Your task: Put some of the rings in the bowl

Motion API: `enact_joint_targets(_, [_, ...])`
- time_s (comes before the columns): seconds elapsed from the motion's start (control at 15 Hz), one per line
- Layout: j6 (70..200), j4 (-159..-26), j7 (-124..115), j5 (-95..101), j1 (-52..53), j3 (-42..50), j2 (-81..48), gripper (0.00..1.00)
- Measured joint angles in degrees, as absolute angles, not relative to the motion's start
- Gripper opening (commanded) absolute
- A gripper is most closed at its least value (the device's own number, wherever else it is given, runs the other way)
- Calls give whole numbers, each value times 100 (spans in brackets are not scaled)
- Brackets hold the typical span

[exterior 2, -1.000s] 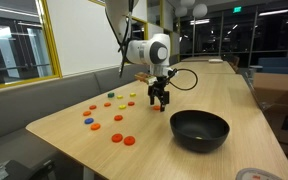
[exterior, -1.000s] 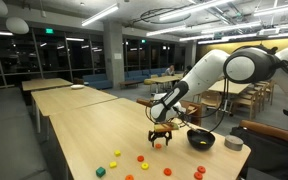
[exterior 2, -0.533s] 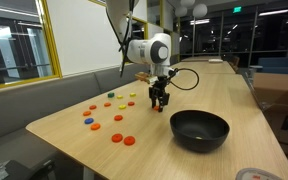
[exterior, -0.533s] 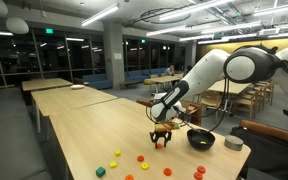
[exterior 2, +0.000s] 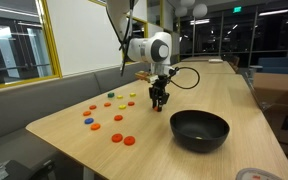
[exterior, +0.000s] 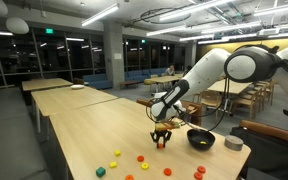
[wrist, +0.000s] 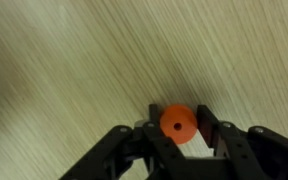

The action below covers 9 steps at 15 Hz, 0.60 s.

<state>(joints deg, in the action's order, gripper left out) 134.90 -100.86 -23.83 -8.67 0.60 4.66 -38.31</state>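
Note:
In the wrist view an orange ring (wrist: 178, 124) with a small centre hole sits between my gripper's (wrist: 179, 125) black fingers, which press on both its sides, down on the wooden table. In both exterior views the gripper (exterior: 161, 143) (exterior 2: 160, 105) stands low on the table (exterior 2: 74, 125), shut on that ring. The black bowl (exterior 2: 199, 129) (exterior: 201, 139) rests on the table a short way beside the gripper. Several more rings (exterior 2: 118, 121) (exterior: 142, 158), orange, red and yellow, lie scattered on the table farther off.
A grey round container (exterior: 234, 144) stands past the bowl near the table edge. A green piece (exterior: 100, 171) and a blue one (exterior 2: 111, 94) lie among the rings. Other tables and chairs fill the room behind.
The gripper's fingers have closed on the orange ring. The arm has stayed in place.

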Motion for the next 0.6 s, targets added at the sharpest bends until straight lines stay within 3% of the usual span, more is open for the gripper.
enact_joint_targets(0.6, [13457, -11019, -2971, -862, 84, 842, -2836, 23])
